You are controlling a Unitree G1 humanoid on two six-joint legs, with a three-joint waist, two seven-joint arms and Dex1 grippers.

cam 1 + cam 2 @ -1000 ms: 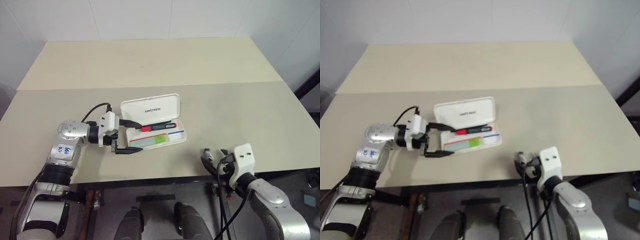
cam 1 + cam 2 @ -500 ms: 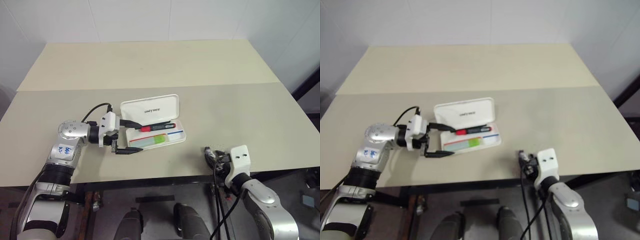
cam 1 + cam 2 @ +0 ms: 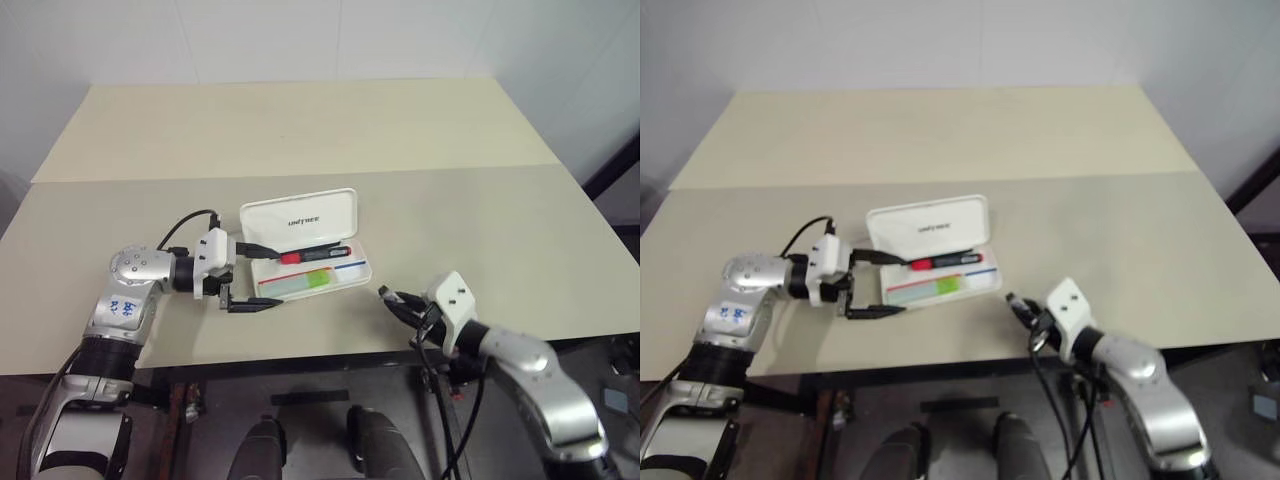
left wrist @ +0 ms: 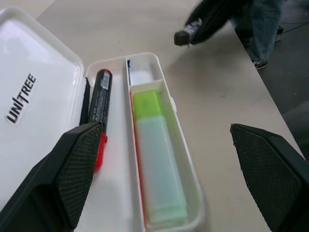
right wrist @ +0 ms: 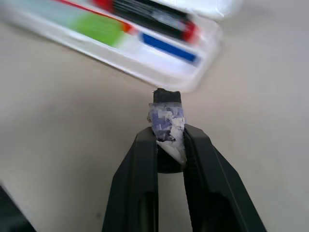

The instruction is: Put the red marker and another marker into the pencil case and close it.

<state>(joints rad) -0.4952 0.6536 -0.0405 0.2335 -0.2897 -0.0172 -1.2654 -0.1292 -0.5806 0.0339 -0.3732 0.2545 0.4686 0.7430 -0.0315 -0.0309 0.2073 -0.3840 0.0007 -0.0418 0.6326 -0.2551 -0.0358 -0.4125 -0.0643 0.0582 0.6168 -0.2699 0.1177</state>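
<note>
Beige table, pencil case near front edge.

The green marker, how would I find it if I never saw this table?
Look at the beige table, then the open white pencil case near its front edge. The green marker lies in the tray's front compartment. It is short and chunky with a pale mint body and lime cap, unlike the slim black red marker behind it.

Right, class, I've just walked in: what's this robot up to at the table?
The white pencil case lies open on the table, with the red marker and green highlighter already inside. The left gripper sits open at the case's end. The right gripper, beside the case, is shut on a small dark lump. The lid isn't closed yet.
</note>
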